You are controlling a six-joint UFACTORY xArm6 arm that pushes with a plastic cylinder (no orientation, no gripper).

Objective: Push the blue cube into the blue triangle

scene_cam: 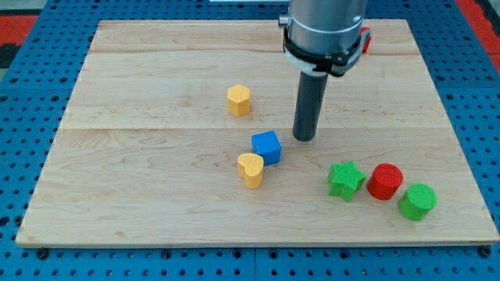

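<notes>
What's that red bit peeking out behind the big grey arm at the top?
Behind the arm, at the board's top edge, only a small red sliver shows. It is probably a block, but the arm covers the rest, so its shape can't be told.

1. Single camera view, no second view to overlap.
2. Raised, angled down at the wooden board from its near edge.
3. Mid-range: whole board framed, blue pegboard margins visible, arm's upper part cropped.

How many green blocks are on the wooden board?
2 green blocks: a green star-shaped block near the view's bottom right, and a green round ridged block further right, with a red round block between them. The arm could hide others.
</notes>
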